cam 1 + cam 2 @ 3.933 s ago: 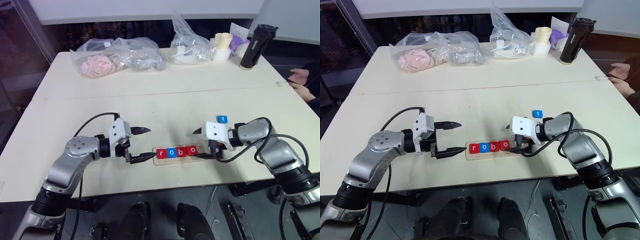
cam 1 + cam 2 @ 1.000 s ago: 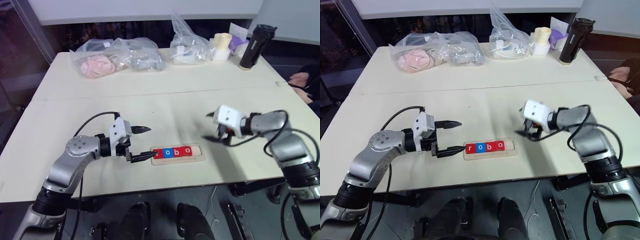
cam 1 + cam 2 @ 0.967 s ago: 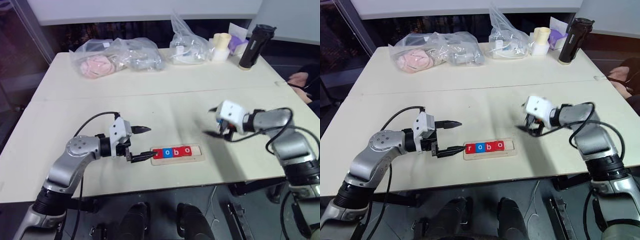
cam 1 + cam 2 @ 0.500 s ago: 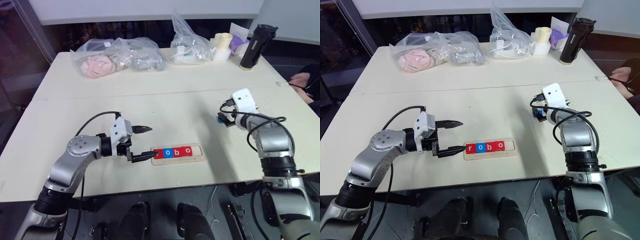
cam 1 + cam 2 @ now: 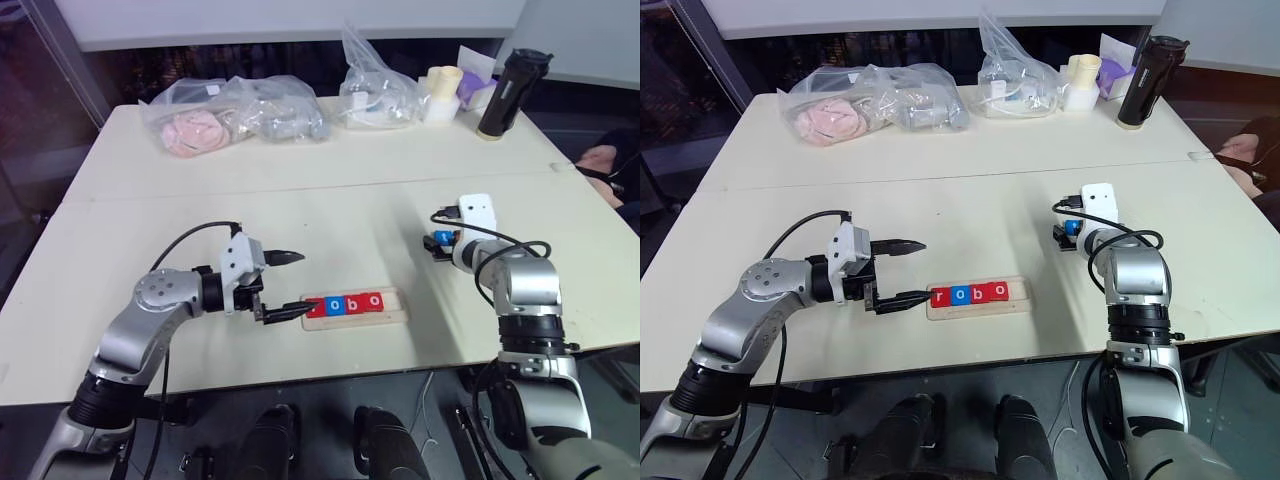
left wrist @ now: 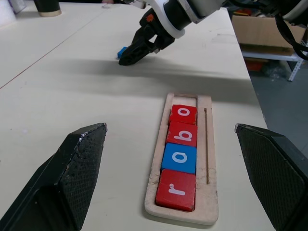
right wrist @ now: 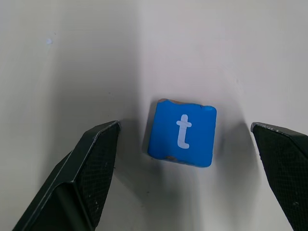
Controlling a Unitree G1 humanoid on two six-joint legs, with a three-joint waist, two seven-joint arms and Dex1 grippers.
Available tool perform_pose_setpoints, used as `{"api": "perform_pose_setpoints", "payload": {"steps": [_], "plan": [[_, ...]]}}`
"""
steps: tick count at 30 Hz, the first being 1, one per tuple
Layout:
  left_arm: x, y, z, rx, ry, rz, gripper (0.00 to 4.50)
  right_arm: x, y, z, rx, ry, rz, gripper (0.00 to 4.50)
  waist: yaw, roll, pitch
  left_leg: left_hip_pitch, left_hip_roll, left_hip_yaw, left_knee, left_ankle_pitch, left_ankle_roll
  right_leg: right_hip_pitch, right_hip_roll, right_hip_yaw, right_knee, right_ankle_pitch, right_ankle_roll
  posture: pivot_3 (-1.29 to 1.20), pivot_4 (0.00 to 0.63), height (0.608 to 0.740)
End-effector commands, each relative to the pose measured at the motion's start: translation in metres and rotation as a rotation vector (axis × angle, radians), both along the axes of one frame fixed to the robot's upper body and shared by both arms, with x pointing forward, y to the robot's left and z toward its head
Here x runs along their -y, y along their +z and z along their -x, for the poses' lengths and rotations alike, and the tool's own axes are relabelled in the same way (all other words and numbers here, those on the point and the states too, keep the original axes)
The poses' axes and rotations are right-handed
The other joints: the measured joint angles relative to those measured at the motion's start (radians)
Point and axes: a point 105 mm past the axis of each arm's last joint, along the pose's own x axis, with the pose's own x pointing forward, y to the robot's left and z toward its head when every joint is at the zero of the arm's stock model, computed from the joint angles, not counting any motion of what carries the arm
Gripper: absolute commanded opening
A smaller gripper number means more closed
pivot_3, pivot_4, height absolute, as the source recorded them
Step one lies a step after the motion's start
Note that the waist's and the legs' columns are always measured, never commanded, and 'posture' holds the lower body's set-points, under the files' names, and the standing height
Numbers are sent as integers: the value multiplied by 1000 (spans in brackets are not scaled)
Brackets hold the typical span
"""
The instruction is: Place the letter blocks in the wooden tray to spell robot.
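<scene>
I see the tray (image 5: 357, 306) lying on the counter (image 5: 300, 215) in front of me, holding four blocks in a row: a red r (image 6: 176, 189), a blue o (image 6: 179, 158), a red b (image 6: 182, 134) and a red o (image 6: 183, 114), touching edge to edge, with the last slot at the right end of the tray bare. My left gripper (image 5: 288, 285) hovers just left of the tray with its jaws apart, one finger (image 5: 292, 311) near the tray's left end, holding nothing. The fifth block, the blue t (image 7: 183, 132), lies flat on the counter well apart from the tray, off to the right and farther back. My right gripper (image 5: 1068, 235) is down over it, jaws wide apart on either side of the t, neither finger touching it as far as I can see in the right wrist view. At the far side of the counter I see two clear plastic bags: one (image 5: 235, 112) with pink and grey contents I cannot identify, the other (image 5: 375, 90) with white items inside. Beside them stand a cream container (image 5: 443, 92) and a black bottle (image 5: 508, 92). A person's hand (image 5: 600, 160) shows at the right edge.
</scene>
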Motion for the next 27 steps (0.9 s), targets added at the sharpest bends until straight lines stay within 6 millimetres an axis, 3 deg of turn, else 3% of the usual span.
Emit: {"api": "perform_pose_setpoints", "payload": {"steps": [1, 5, 6, 12, 17, 21, 27], "plan": [[1, 9, 3, 42, -6, 5, 4500, 5, -1, 0, -7, -48, -49, 3563, 0, 0, 0, 0, 0, 0, 0, 0, 0, 0, 0, 0, 0, 0, 0, 0, 150, 738], [3, 9, 2, 42, -10, 7, 4500, 5, 1, -3, -1, -46, -48, 1496, 2, 0, 0, 0, 0, 0, 1, 0, 0, 0, 0, 0, 0, 0, 0, 0, 150, 738], [3, 9, 2, 42, -11, 8, 4500, 4, 2, -3, 2, -44, -53, 1150, 1, 0, 0, 0, 0, 0, 1, 0, 0, 0, 0, 0, 0, 0, 0, 0, 150, 738], [6, 8, 2, 36, -24, 12, 4500, 2, 9, 13, -23, -40, -60, 1160, 3, 0, 0, 0, 0, 0, 0, 0, 0, 0, 0, 0, 0, 0, 0, 0, 150, 738], [4, 7, 2, 34, -28, 12, 4500, -20, 10, 73, -108, 8, -75, 1160, 4, 1, 0, -1, 0, -1, -2, 0, 0, -1, -1, 0, 0, -1, 1, 0, 150, 738], [2, 5, 2, 30, -27, 11, 4500, -36, 4, 106, -78, 53, -78, 1160, 1, 1, -1, -1, 0, -1, -3, 0, 0, -2, -2, 0, 0, -1, 1, 0, 150, 738], [4, 4, 3, 27, -35, 14, 4500, -36, 0, 120, -68, 28, -75, 1160, -5, 1, -1, -1, 1, -1, -3, -2, -3, -1, -3, 0, -4, -2, 3, 0, 150, 738]]}}
